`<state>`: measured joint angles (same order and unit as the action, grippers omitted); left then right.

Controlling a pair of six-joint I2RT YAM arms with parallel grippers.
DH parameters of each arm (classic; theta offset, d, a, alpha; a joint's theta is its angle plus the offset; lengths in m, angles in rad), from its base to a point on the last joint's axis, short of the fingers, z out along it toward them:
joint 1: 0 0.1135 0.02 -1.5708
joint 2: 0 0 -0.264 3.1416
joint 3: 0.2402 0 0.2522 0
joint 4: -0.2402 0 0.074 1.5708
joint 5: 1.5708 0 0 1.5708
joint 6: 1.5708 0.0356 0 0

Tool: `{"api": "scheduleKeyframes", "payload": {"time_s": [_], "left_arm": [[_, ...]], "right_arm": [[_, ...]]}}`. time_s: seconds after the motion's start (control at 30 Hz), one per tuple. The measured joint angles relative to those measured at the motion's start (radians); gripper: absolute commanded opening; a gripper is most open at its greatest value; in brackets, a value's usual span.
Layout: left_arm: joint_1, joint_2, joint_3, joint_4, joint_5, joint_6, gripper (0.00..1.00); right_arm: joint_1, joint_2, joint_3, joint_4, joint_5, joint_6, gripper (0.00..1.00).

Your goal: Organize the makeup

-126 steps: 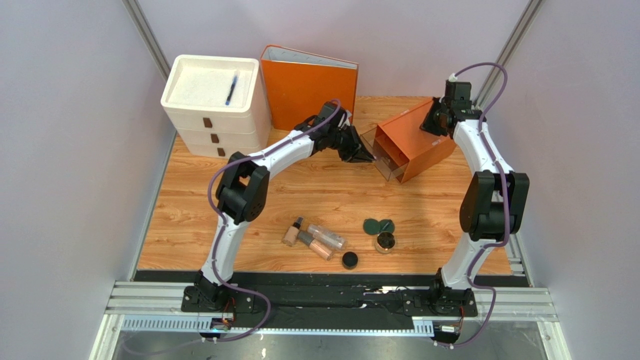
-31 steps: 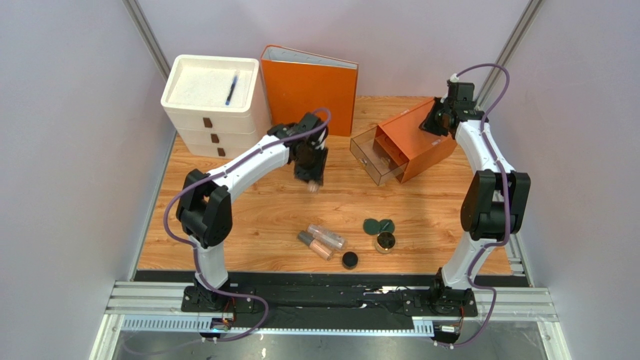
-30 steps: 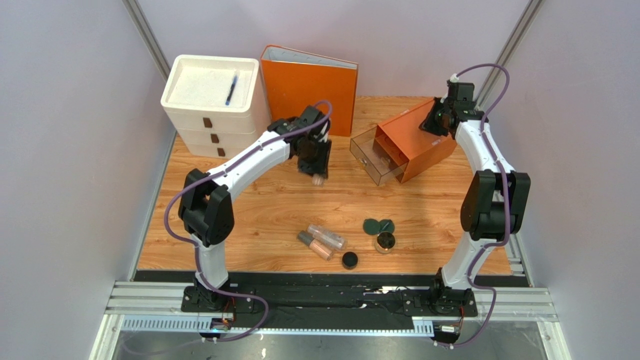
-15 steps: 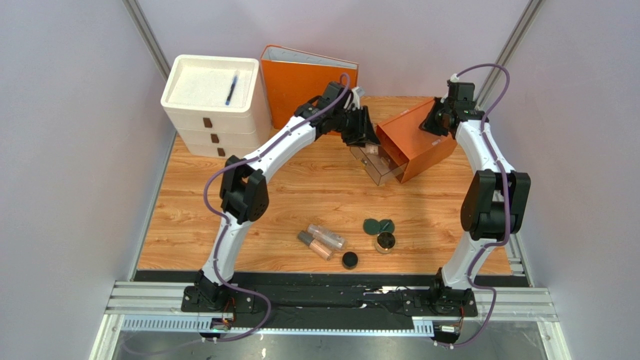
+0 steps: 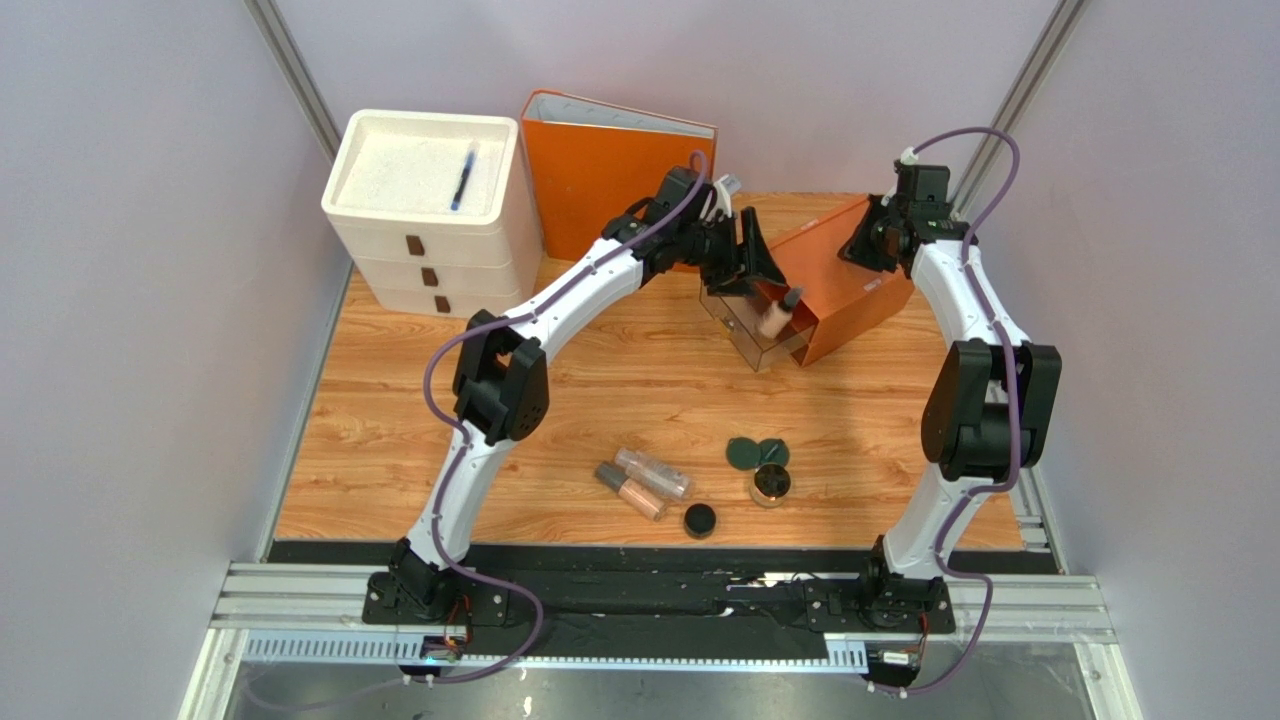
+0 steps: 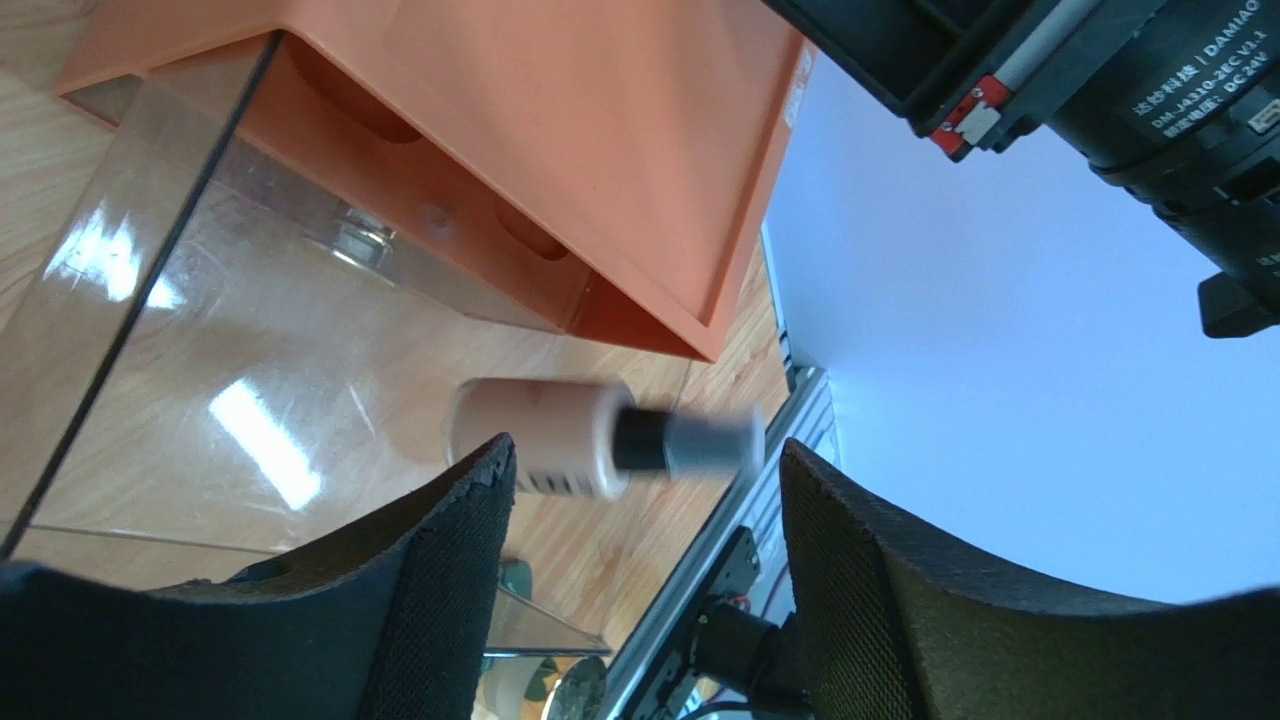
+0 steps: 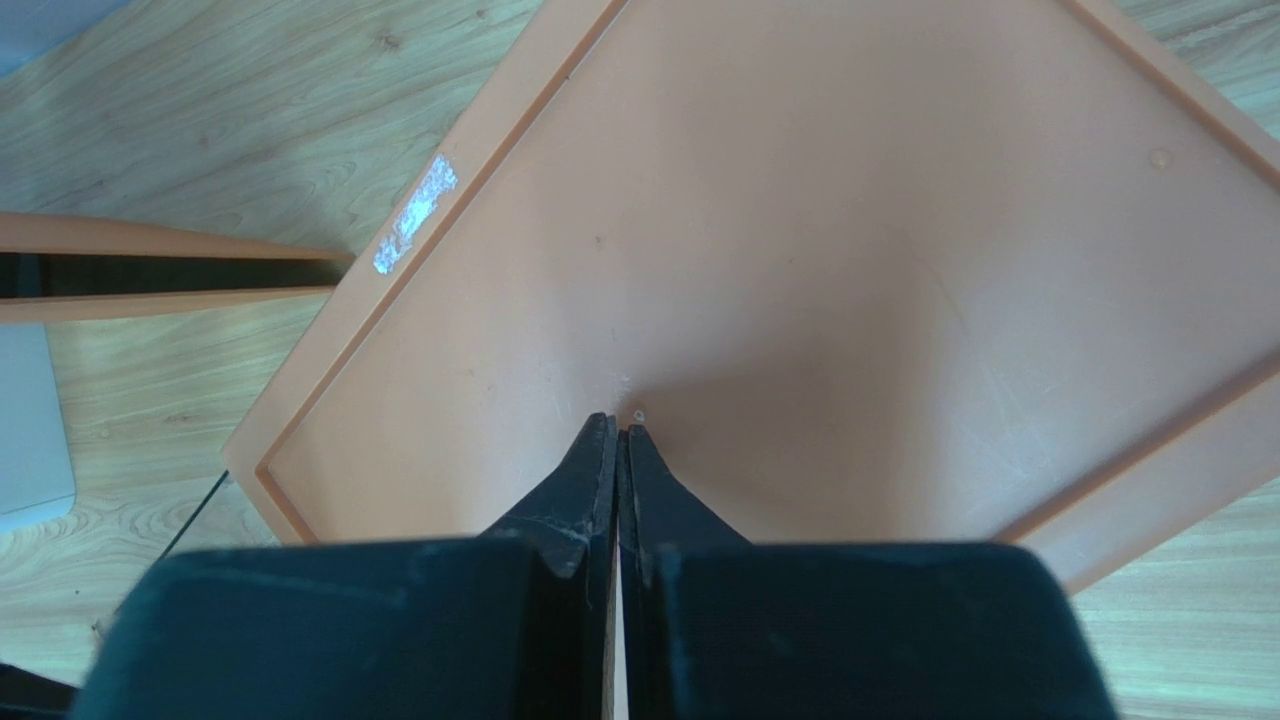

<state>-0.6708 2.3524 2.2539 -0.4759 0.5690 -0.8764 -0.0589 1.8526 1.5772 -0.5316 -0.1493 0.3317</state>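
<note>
Foundation bottle sits inside or just over the clear drawer of the orange box, at about 1 o'clock on the desk; whether it touches the drawer floor I cannot tell. In the left wrist view its long axis lies level, cap toward 3 o'clock, base toward 9; the cap is blurred, so it is likely dropping free. The left tool is spread wide and grips nothing; the right tool is clenched, tips pressed on the box top. To do the step well: keep the box pinned; lift the left tool straight clear of the drawer wall; then go for the rest of the makeup at 6 o'clock.
</note>
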Motion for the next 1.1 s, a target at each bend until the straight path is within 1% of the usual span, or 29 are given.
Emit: {"api": "scheduleKeyframes", "payload": {"time_s": [0.23,0.33,0.43,0.53,0.6,0.67,0.77,0.87,0.97,1.1], "left_arm": [[0.0,-0.003,0.004,-0.014,-0.002,0.035,0.71],[0.006,-0.05,-0.064,-0.034,-0.015,0.095,0.72],[0.011,-0.168,-0.211,-0.068,-0.047,0.179,0.72],[0.012,-0.331,-0.37,-0.123,-0.097,0.281,0.72],[0.013,-0.404,-0.428,-0.146,-0.121,0.325,0.72],[0.012,-0.454,-0.446,-0.17,-0.149,0.369,0.72],[0.008,-0.446,-0.391,-0.203,-0.187,0.415,0.72],[-0.004,-0.362,-0.245,-0.24,-0.218,0.454,0.72],[-0.026,-0.244,-0.075,-0.281,-0.245,0.486,0.72],[-0.056,-0.143,0.031,-0.322,-0.266,0.51,0.71]], "right_arm": [[0.0,0.001,-0.001,0.006,-0.007,-0.003,0.0],[0.0,0.001,-0.001,0.006,-0.009,-0.003,0.0],[-0.001,0.001,-0.001,0.007,-0.01,-0.004,0.0],[-0.001,0.001,-0.001,0.006,-0.01,-0.006,0.0],[-0.001,0.001,-0.001,0.006,-0.01,-0.007,0.0],[-0.001,0.002,-0.001,0.006,-0.01,-0.007,0.0],[-0.002,0.003,-0.001,0.006,-0.01,-0.007,0.0],[-0.002,0.003,-0.001,0.006,-0.01,-0.008,0.0],[-0.002,0.003,-0.001,0.007,-0.01,-0.008,0.0],[-0.002,0.003,-0.001,0.007,-0.01,-0.008,0.0]]}}
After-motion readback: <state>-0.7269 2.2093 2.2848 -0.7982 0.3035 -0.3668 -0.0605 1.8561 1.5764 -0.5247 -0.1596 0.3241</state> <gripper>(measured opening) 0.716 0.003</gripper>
